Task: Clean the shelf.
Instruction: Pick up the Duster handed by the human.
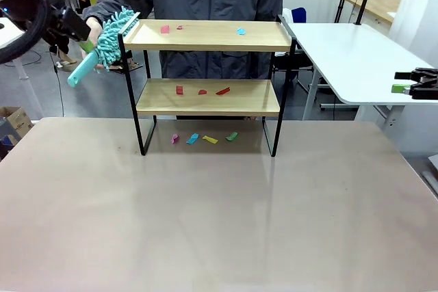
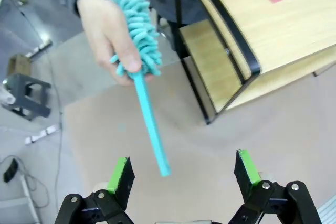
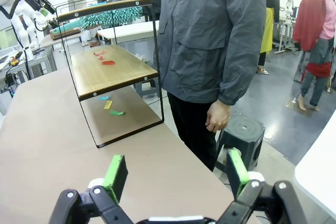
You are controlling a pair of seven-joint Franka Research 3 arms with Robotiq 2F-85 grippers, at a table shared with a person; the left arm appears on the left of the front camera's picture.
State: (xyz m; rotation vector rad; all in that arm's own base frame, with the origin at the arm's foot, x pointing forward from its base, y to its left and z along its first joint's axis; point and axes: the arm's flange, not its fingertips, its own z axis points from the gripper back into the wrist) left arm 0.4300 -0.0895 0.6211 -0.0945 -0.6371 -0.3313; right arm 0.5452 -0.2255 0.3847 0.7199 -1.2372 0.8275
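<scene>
Left wrist view: left gripper [image 2: 184,166] gapes empty left of the shelf [image 1: 205,35], near a hand [image 2: 107,35] gripping a duster [image 2: 149,124] — right gripper [image 3: 176,163] released, right of the shelf, which stands on the table [image 1: 205,223].

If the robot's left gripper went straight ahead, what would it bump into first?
Probably the free end of the turquoise duster's handle, which a person's hand holds out toward the open left gripper. Depth is hard to judge.

Shelf [image 1: 209,35] of matt light wood and thin black metal, fluffy cloth duster [image 1: 109,35] upper left, smooth matt table [image 1: 205,223]
</scene>
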